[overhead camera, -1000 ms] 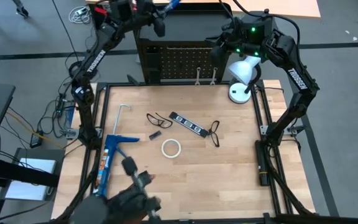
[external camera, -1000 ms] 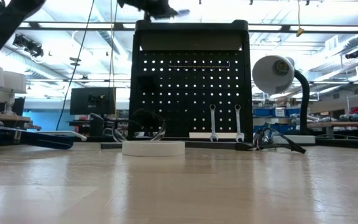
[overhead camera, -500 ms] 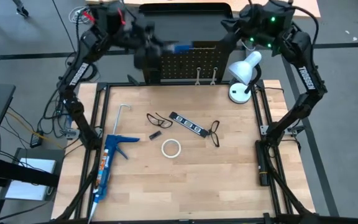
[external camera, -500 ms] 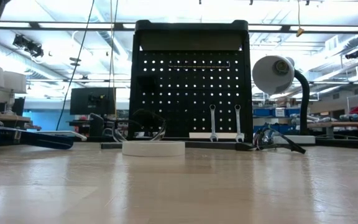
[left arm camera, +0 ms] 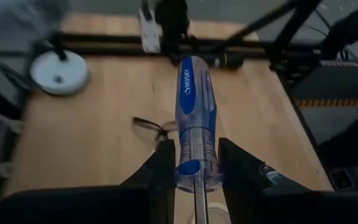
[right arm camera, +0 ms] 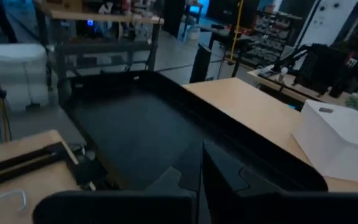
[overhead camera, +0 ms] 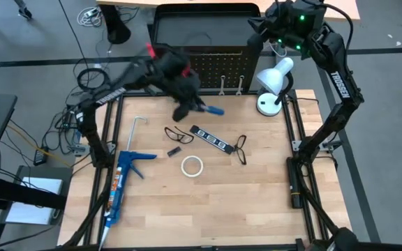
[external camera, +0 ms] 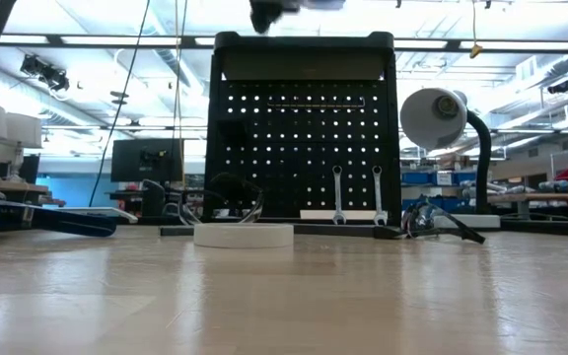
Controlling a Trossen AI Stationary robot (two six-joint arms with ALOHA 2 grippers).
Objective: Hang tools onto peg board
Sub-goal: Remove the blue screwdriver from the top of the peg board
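My left gripper [overhead camera: 197, 108] hangs above the far part of the table, just in front of the peg board [overhead camera: 208, 66], shut on a blue-handled screwdriver [left arm camera: 196, 118]. In the low view it is a blur at the top edge [external camera: 269, 10]. Two silver wrenches [external camera: 337, 194] hang on the upright black peg board [external camera: 304, 138]. A white tape ring [overhead camera: 192, 166], two pairs of black eyeglasses and a black strip with white marks [overhead camera: 209, 138] lie flat on the wood. My right gripper [right arm camera: 201, 163] is shut and holds nothing, high beyond the board's top at the far right [overhead camera: 260, 29]. My left gripper pinches the screwdriver handle at its shaft end [left arm camera: 194, 169] between its two fingers [left arm camera: 164, 167]. The fingers lie along the tool. The handle sticks out past the fingertips and the shaft [left arm camera: 201, 208] runs back between them. The tool is lifted clear, slanting down toward the table.
A white desk lamp [overhead camera: 271, 84] stands at the far right corner beside the peg board. A blue caulking gun [overhead camera: 121, 181] lies along the left edge, with a thin metal hook [overhead camera: 137, 125] beyond it. A small black piece [overhead camera: 174, 150] lies near the tape ring.
My left gripper has swung from high behind the peg board, over its top, toward the near side and down. It has tipped to slant downward, and the screwdriver has come along in its hold. My right arm has drawn back a little toward the far edge.
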